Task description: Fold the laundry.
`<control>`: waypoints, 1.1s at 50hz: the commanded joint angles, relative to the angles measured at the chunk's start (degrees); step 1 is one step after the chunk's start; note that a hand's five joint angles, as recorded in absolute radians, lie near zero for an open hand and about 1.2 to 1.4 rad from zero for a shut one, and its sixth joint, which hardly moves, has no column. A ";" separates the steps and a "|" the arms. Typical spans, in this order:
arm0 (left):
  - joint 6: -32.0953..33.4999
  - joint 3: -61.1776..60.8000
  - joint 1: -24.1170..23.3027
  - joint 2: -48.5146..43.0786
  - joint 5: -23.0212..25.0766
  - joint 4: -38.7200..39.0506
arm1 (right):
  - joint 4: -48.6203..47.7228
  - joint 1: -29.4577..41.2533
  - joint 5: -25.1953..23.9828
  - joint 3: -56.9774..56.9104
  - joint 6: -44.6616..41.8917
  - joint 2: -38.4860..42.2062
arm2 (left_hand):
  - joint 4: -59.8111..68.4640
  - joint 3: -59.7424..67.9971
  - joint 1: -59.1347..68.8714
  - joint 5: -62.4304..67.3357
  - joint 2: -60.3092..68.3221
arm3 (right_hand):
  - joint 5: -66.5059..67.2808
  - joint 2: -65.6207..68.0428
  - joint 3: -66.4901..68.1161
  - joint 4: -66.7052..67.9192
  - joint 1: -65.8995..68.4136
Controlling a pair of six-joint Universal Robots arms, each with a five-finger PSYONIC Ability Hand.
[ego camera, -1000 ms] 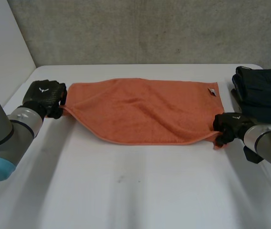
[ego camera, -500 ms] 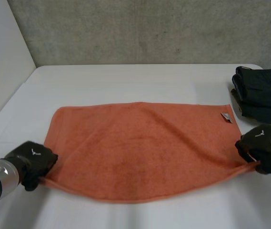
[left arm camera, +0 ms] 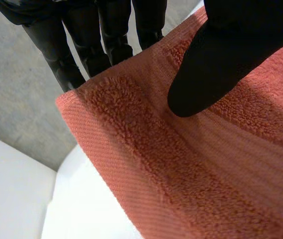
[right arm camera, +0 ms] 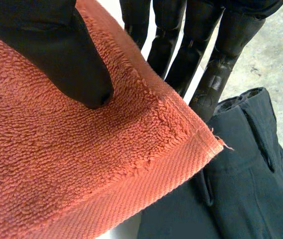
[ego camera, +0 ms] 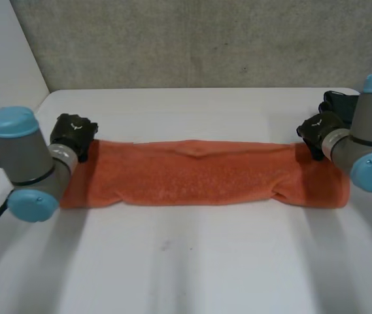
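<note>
An orange towel (ego camera: pixel 199 173) lies doubled into a long, narrow strip across the white table (ego camera: pixel 186 261). My left hand (ego camera: pixel 73 133) holds the strip's far left corner. In the left wrist view its thumb (left arm camera: pixel 221 55) presses on top of the towel (left arm camera: pixel 181 174) and the fingers run beneath the edge. My right hand (ego camera: pixel 315 131) holds the far right corner. The right wrist view shows the same pinch, with the thumb (right arm camera: pixel 56 45) on the towel (right arm camera: pixel 56 164) and the fingers under the hem.
A pile of dark folded clothes (ego camera: pixel 336 104) sits at the table's far right corner, just behind my right hand; in the right wrist view this pile (right arm camera: pixel 240 184) lies under the towel's corner. A concrete wall runs behind the table.
Both hands carried their corners from the near side over to the far side. The towel went from spread flat to folded in half lengthwise.
</note>
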 commanded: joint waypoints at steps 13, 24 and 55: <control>3.44 14.69 -3.09 -13.73 -0.90 7.44 | -12.70 3.36 7.22 -13.91 0.83 11.28 | -57.55 -57.12 -54.43 -54.42 -57.50 | -57.28 -57.41 -57.75 -58.13 -47.02; 2.39 0.90 -4.41 -0.38 -0.89 7.18 | -9.62 2.41 5.12 4.97 10.94 -10.86 | -58.93 -58.50 -55.81 -55.80 -58.88 | -57.28 -57.41 -57.75 -58.13 -47.02; -7.89 -16.95 -1.86 12.64 0.07 6.92 | -12.87 -8.50 -7.28 28.54 16.48 -9.38 | -58.93 -58.50 -55.81 -55.80 -58.88 | 12.72 12.59 12.25 11.87 22.98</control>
